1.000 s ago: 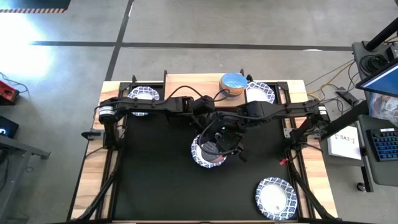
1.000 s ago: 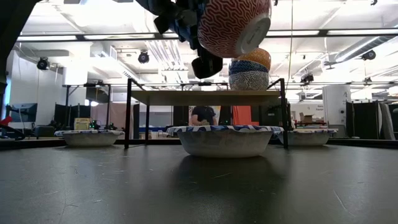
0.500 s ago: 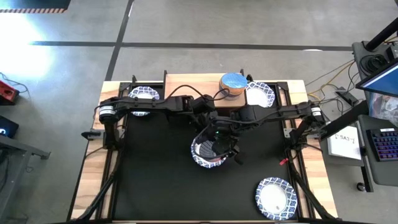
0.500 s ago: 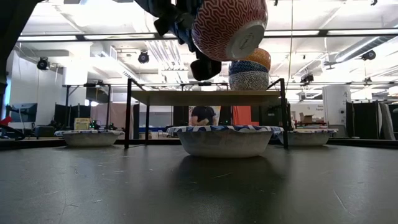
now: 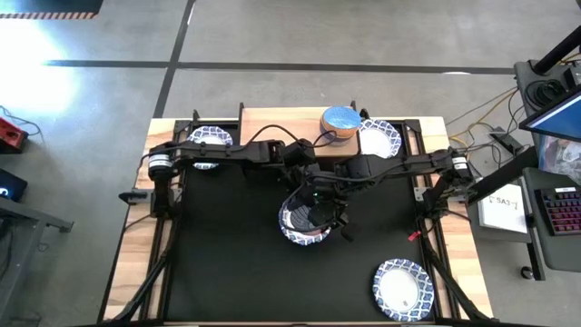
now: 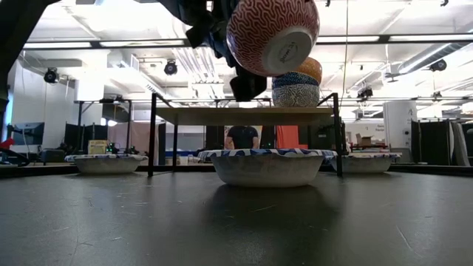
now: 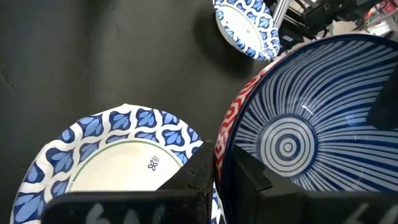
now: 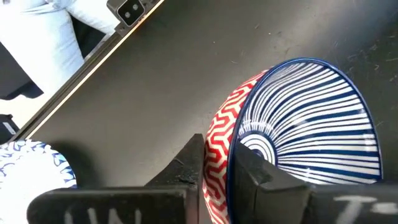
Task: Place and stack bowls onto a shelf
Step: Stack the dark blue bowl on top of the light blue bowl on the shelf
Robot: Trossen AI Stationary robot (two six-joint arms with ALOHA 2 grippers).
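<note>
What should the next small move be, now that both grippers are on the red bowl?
Probably open the left gripper and back it off. Both it and the right gripper pinch the red bowl's rim, held in the air above a white bowl, so the handover looks complete. The right arm could then carry it to the shelf.

Glossy glazed red bowl (image 6: 273, 33), light wooden shelf (image 6: 244, 115) board, matt black tabletop (image 6: 236, 222), faintly scratched.
</note>
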